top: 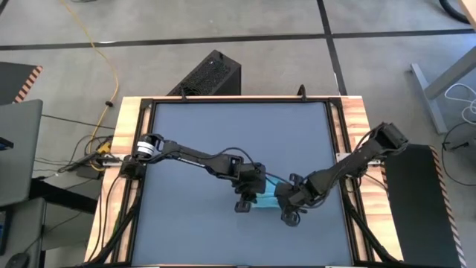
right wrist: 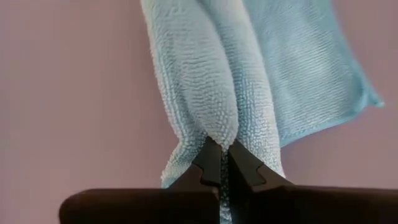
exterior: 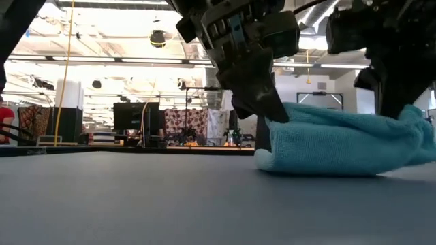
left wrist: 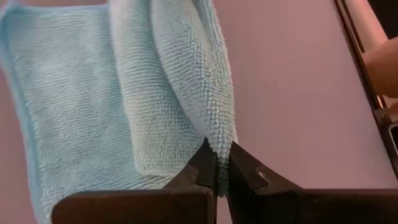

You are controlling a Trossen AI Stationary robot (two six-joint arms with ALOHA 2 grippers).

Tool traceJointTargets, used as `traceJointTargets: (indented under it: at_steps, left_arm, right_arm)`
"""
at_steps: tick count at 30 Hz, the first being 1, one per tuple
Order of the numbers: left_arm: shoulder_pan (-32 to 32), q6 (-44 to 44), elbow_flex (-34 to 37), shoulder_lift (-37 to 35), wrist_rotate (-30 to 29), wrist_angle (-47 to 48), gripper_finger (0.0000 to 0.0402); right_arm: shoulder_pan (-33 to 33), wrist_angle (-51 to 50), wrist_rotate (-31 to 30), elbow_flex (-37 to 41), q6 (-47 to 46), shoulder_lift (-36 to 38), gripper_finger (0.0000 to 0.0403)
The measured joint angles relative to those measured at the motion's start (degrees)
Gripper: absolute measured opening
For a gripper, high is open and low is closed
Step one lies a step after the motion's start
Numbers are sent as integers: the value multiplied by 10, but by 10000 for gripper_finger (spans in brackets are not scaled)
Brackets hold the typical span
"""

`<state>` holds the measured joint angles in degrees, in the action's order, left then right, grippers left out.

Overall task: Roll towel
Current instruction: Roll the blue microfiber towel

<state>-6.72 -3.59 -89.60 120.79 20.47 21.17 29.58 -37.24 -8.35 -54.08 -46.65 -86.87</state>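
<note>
A: why are both grippers down on the towel (top: 266, 199), near-centre of the table (top: 223, 141)?
B: left gripper (left wrist: 217, 163) and right gripper (right wrist: 224, 157) each pinch a folded edge, probably so the roll turns evenly.

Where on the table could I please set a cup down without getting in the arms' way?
The far half of the table, beyond both arms, is bare, as is the near left corner. It is crowded near the middle of the front, where the left gripper and right gripper pinch the towel.

Overhead, table-level, two close wrist views
</note>
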Motion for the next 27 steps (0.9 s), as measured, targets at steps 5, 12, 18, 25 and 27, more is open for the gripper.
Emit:
traceJointTargets:
  at_steps: [5, 12, 18, 25, 27]
  left_arm:
    - [0, -23, 0, 0, -45, 8, 0]
    - [-1, -30, 0, 2, -116, 34, 0]
    - [-2, -27, 0, 2, -118, 40, 0]
    - [-3, -22, 0, 2, -137, 56, 0]
    - [-3, -18, 0, 2, -149, 58, 0]
  right_arm:
    - [-9, 6, 37, 0, 1, -29, 22]
    - [-36, 12, 52, 0, 2, -40, 22]
    - [-54, 11, 46, 0, 25, -40, 27]
    - [-56, 13, 12, 0, 37, -40, 35]
    - [-56, 13, -2, 0, 36, -40, 48]
